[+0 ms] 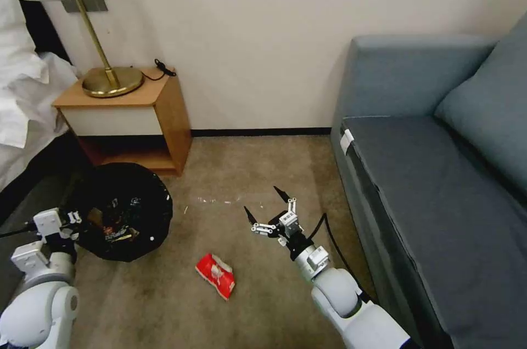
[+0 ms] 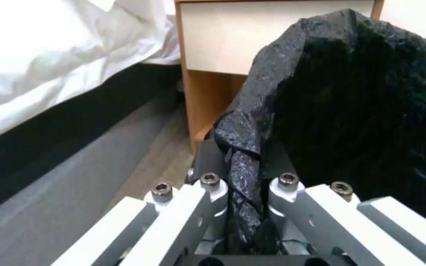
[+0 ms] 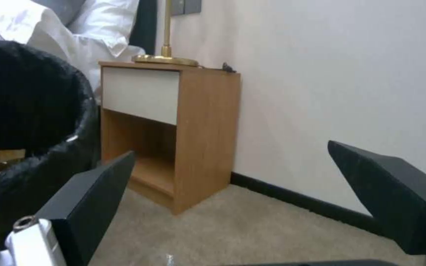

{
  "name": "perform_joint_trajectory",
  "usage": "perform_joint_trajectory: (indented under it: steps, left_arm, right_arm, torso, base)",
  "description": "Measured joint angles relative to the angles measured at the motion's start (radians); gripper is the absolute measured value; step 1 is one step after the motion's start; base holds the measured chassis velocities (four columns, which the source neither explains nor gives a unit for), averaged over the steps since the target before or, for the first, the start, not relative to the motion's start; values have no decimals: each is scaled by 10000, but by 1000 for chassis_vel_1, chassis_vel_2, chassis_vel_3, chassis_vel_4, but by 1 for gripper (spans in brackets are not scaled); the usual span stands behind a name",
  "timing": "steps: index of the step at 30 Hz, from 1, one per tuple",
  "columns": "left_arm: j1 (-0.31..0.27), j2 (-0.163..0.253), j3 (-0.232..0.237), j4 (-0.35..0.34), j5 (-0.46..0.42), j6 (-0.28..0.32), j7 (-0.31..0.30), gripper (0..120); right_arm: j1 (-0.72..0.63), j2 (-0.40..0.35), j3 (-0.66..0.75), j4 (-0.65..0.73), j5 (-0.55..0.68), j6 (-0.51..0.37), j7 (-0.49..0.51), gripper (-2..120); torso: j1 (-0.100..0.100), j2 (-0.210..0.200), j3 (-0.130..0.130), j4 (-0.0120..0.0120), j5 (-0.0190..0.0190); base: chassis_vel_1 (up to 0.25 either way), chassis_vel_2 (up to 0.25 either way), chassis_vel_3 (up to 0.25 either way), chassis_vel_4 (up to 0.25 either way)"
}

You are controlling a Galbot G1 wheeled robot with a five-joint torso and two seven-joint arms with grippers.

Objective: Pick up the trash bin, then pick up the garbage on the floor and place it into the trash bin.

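A wooden nightstand (image 1: pixel 134 118) with a brass lamp (image 1: pixel 107 77) stands at upper left of the head view, a grey-blue sofa (image 1: pixel 439 173) along the right. At lower left, the trash bin (image 1: pixel 123 209) with its black bag sits in front of the nightstand; the left gripper (image 2: pixel 245 173) has its fingers clamped on the bag's rim. A red snack packet (image 1: pixel 216 275) lies on the carpet at lower centre. Just right of it hovers the right gripper (image 1: pixel 269 205), fingers spread wide, holding nothing.
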Motion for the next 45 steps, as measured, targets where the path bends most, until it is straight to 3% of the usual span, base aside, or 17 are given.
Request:
perform_joint_trajectory:
  steps: [8, 10, 11, 14, 15, 16, 18, 21, 22, 24, 26, 30, 32, 37, 45]
  left_arm:
    - [7, 7, -6, 0, 0, 2, 0, 5]
    - [-7, 14, -21, 0, 1, 4, 0, 5]
    - [-7, 14, -21, 0, 1, 4, 0, 5]
    - [-14, 8, -48, 0, 13, 5, 0, 5]
    - [-14, 8, -48, 0, 13, 5, 0, 5]
    - [-18, -12, -58, 1, 29, 5, 0, 5]
    - [-23, -22, -64, 2, 36, 5, 0, 5]
    - [-41, -66, -78, 2, 58, 12, -2, 5]
    - [-41, -66, -78, 2, 58, 12, -2, 5]
    - [-63, -81, -89, 2, 71, 16, -6, 5]
    - [-116, -112, -130, 24, 77, 16, -7, 5]
    - [-146, -177, -154, 34, 99, 16, -10, 5]
    - [-151, -288, -154, -20, 206, 2, -14, 5]
    - [-156, -408, -122, -119, 300, -11, -16, 5]
    - [-208, -493, -72, -53, 396, -83, -22, 5]
  right_arm:
    - [667, -122, -875, -225, 51, -949, 258, 100]
    - [1316, -290, -1730, -313, 444, -2670, 528, 100]
    - [1316, -290, -1730, -313, 444, -2670, 528, 100]
    - [2166, -459, -2809, -332, 1431, -4723, 780, 100]
    - [2166, -459, -2809, -332, 1431, -4723, 780, 100]
    - [2763, -469, -3483, -487, 1975, -5455, 1102, 100]
    - [3037, -448, -3797, -609, 2150, -5746, 1192, 100]
    - [3985, -301, -4679, -1158, 2437, -7208, 1014, 100]
    - [3985, -301, -4679, -1158, 2437, -7208, 1014, 100]
    - [4426, -234, -5093, -1348, 2762, -8627, 650, 100]
    - [4720, -157, -5446, -1584, 3123, -9302, 418, 100]
    - [4888, -7, -5718, -2056, 3222, -9104, 258, 100]
    - [4964, 294, -5789, -2764, 3247, -8410, -87, 100]
    - [4829, 658, -5747, -3383, 3245, -7653, -388, 100]
    - [4306, 1111, -5755, -3901, 3253, -6874, 123, 100]
  torso:
    - [0, 1, -3, 1, -1]
    - [0, 0, -2, 2, 0]
    - [0, 0, -2, 2, 0]
    - [0, 0, -2, -1, 0]
    - [0, 0, -2, -1, 0]
    - [0, 0, -2, 0, 0]
    - [0, 0, -2, 0, -1]
    - [0, 0, -1, 3, -1]
    - [0, 0, -1, 3, -1]
    - [0, 0, -1, 2, -1]
    - [0, 0, -1, 0, -1]
    - [0, 0, -1, 0, -1]
    - [0, 0, -1, 1, -2]
    - [0, 0, -1, 0, 0]
    - [0, 0, -1, 0, -1]
  base:
    - [-15, 2, 14, -24]
    - [0, 0, 0, 0]
    - [0, 0, 0, 0]
    - [0, 0, 0, 0]
    - [0, 0, 0, 0]
    - [0, 0, 0, 0]
    - [0, 0, 0, 0]
    - [0, 0, 0, 0]
    - [0, 0, 0, 0]
    - [0, 0, 0, 0]
    - [0, 0, 0, 0]
    - [0, 0, 0, 0]
    - [0, 0, 0, 0]
    - [0, 0, 0, 0]
    - [0, 0, 0, 0]
